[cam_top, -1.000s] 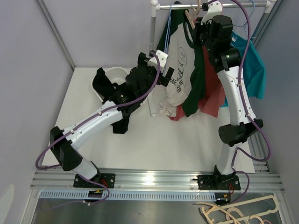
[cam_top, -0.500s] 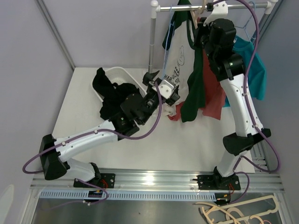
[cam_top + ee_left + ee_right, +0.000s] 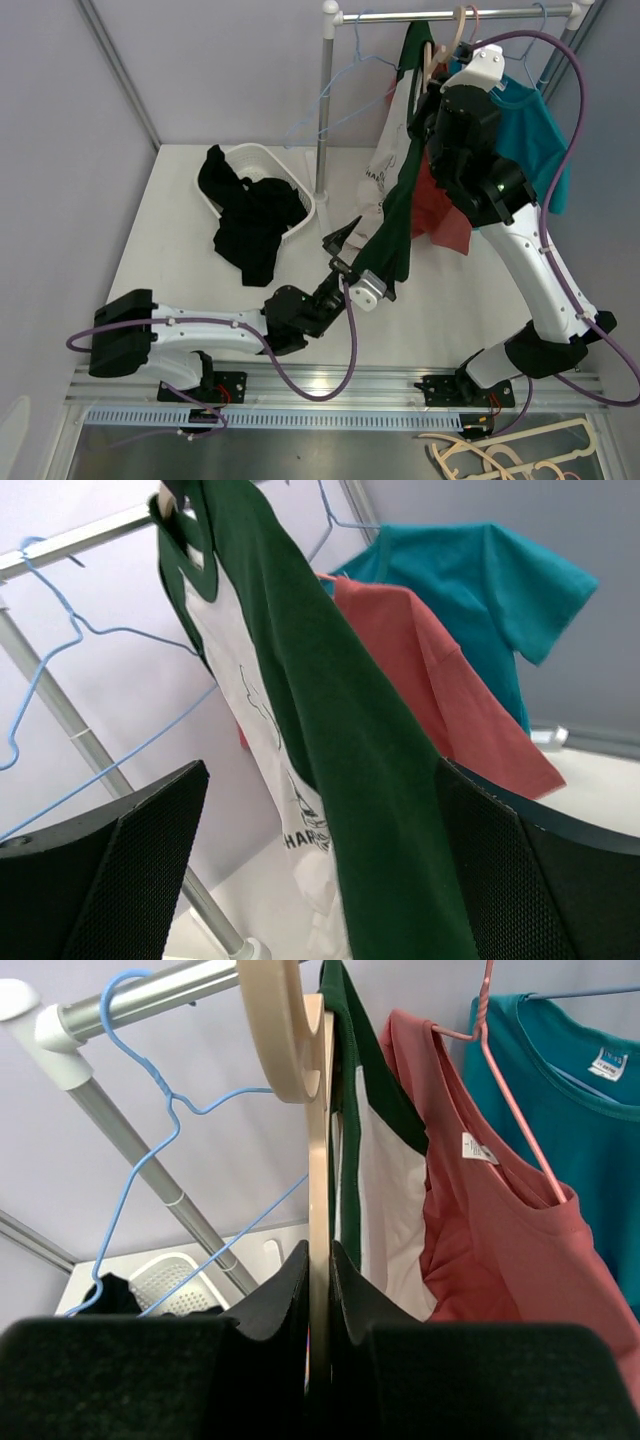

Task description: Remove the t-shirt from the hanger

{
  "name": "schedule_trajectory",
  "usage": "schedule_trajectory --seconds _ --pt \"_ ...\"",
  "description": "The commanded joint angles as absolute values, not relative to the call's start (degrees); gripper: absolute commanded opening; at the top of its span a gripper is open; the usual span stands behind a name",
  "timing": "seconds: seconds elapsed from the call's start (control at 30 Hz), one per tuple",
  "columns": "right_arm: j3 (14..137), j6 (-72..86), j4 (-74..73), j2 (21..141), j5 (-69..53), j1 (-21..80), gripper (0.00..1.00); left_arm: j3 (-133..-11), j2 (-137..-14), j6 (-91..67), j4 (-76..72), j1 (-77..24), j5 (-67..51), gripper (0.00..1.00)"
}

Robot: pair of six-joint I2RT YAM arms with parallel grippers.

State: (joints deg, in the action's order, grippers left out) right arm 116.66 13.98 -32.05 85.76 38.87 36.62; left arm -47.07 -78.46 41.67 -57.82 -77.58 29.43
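Left fingers [image 3: 130, 870] have dropped toward the near edge of the bench [image 3: 450, 300], released wide. The green-and-white t-shirt [image 3: 340, 730] drapes between them, on its wooden hanger [image 3: 318, 1160] at the far-right rail [image 3: 400, 15]. Right fingers [image 3: 270, 1340] stay clenched on that hanger. Best to clench low on the fabric, then pull steadily nearward while the hanger holds.

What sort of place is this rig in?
Probably a lab test cell staged for laundry: bare grey panel walls, a silver metal clothes rail, and a white plastic laundry basket on a white table.
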Motion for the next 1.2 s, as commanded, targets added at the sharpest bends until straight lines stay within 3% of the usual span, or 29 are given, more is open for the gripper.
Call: schedule_trajectory --seconds 0.0,0.3,0.33,0.4,0.43,0.47,0.8,1.17 --pt "117.6 16.0 -26.3 82.8 43.7 38.8 0.0 -45.8 -81.1 47.4 -77.8 -79.6 33.7 0.99" --pt "118.1 13.7 -26.4 82.0 47.0 47.8 0.0 -51.0 -86.4 47.2 -76.4 -78.4 33.2 0.99" --pt "118.1 13.4 -26.2 82.0 47.3 48.4 0.0 -51.8 -86.5 46.2 -73.9 -77.5 33.4 0.89" --pt "118.3 12.7 -26.2 82.0 47.6 49.3 0.0 -53.3 -86.8 44.2 -72.5 -76.6 34.2 0.59" --pt "118.3 12.4 -25.9 81.9 47.8 49.9 0.0 -54.0 -87.3 44.0 -71.9 -76.1 34.4 0.23" --pt "118.5 12.1 -26.0 81.9 47.8 50.2 0.0 -54.7 -87.5 44.0 -71.4 -75.9 35.0 0.02" --pt "121.1 6.3 -21.4 86.1 49.0 45.5 0.0 -51.8 -83.5 47.1 -69.9 -81.0 34.5 0.01" --pt "134.3 7.5 -25.2 95.9 41.9 34.9 0.0 -46.3 -91.8 53.9 -89.1 -93.8 44.4 0.01"
